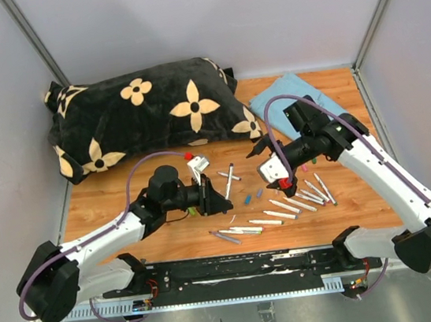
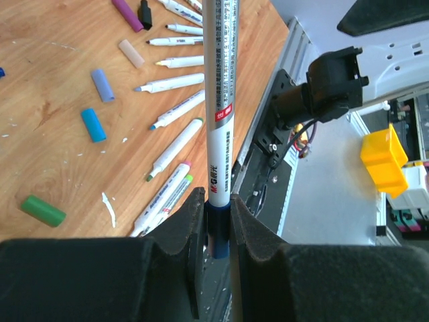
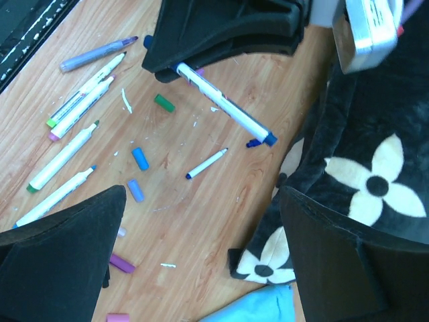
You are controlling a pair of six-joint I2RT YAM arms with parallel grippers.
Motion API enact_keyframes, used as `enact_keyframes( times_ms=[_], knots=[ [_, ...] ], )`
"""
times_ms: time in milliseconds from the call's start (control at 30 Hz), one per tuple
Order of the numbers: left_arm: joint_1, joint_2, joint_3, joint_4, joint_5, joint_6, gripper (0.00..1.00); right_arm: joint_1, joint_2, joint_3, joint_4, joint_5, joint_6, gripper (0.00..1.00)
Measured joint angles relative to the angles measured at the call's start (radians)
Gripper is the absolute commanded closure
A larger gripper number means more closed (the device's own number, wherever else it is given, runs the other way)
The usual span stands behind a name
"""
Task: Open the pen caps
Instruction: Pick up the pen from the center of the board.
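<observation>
We see the left gripper (image 2: 216, 204) pinching a white-barrelled marker pen (image 2: 220, 100) by its dark blue cap. Its two padded fingers (image 2: 190, 221) press on the cap from either side. The pen is held above the wooden table (image 1: 356, 206) and points toward the black pillow (image 3: 375, 168) with cream flowers. In the right wrist view we find a short blue plug (image 3: 269, 139) on the pen's far end, close to the pillow's edge.

The right gripper (image 3: 201, 194) hangs over the table with its jaws spread wide and nothing between them. It is near the tail end of the pen but apart from it.

We count several loose caps (image 3: 140, 158) on the wood between the arms. They are a green cap (image 2: 42, 210), a bright blue cap (image 2: 93, 125), a lavender cap (image 2: 102, 85), a pale pink cap (image 2: 131, 54), a purple cap (image 2: 127, 15) and a black cap (image 2: 144, 12).

Just beside them the uncapped pens (image 2: 175, 83) lie fanned out, their coloured tips bare. A single short pen (image 3: 206, 163) lies alone on the table near the held one. A light blue cloth (image 1: 294, 93) lies at the back right, next to the pillow.
</observation>
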Motion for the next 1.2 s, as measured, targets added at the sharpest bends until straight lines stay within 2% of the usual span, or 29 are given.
enact_keyframes(
  times_ms=[300,700,833,1000,1200],
  knots=[
    [0.000,0.105,0.103,-0.090,0.061,0.031,1.00,0.100,0.042,0.060,-0.069,0.153,-0.090,0.00],
    [-0.021,0.183,0.145,-0.183,0.100,0.074,1.00,0.189,0.057,0.084,-0.106,0.274,-0.134,0.09],
    [-0.031,0.219,0.168,-0.211,0.112,0.085,1.00,0.257,0.076,0.100,-0.105,0.342,-0.137,0.11],
    [-0.046,0.239,0.192,-0.232,0.123,0.101,1.00,0.348,0.107,0.089,-0.089,0.448,-0.134,0.20],
    [-0.048,0.238,0.192,-0.232,0.152,0.104,0.99,0.402,0.109,-0.026,0.006,0.544,-0.119,0.34]
  ],
)
